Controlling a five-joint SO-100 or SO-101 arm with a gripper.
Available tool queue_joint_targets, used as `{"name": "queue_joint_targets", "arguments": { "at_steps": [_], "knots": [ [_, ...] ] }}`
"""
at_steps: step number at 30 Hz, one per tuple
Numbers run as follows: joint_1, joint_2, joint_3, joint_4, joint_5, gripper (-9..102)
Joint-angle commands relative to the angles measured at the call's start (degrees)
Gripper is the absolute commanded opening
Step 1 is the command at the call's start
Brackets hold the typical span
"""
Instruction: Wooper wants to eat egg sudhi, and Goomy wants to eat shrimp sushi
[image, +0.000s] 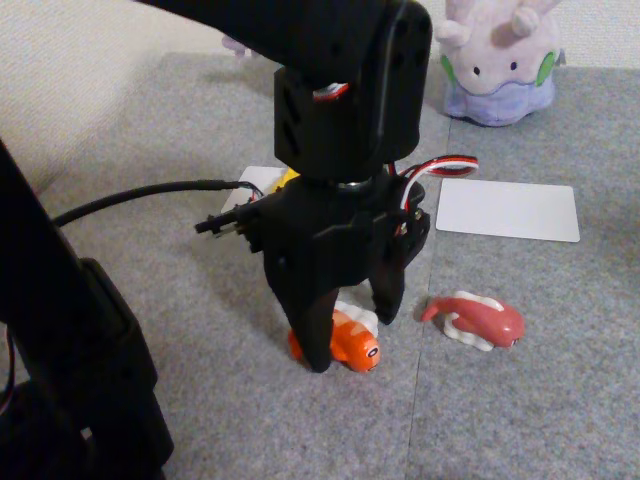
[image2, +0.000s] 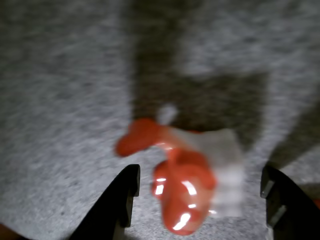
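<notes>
Your tool (image: 355, 335) is low in the middle of the fixed view, and its two fingers stand wide apart. It is open and holds nothing yet. The shrimp sushi (image: 352, 343) lies on the grey tabletop (image: 520, 420) right between those fingers. The near finger hides part of it.

In the wrist view the shrimp sushi (image2: 182, 192) fills the lower middle of the frame. One dark finger is at its left and one is far at its right. The picture is blurry, so I cannot tell if a finger touches the toy.

You look to be on the step of picking up the shrimp for Goomy (image: 498, 62). Goomy sits at the upper right of the fixed view, well apart from the tool.

Next, you should close the fingers on the toy. It is glossy, so it may slip. Squeeze it around the middle. Then lift it and carry it up to Goomy.

A pink-red toy (image: 478, 320) lies just to the right of the tool. Leave that one alone. A white card (image: 508, 210) lies in front of Goomy. A bit of yellow (image: 289, 178) peeks out behind the arm; it may be the egg sudhi.
</notes>
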Motion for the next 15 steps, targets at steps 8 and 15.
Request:
{"name": "queue_joint_targets", "arguments": {
  "at_steps": [8, 15],
  "knots": [
    [-0.5, 1.1, 6.5, -9.0, 1.0, 17],
    [-0.7, 1.1, 6.2, -8.8, 3.2, 10]
  ]
}}
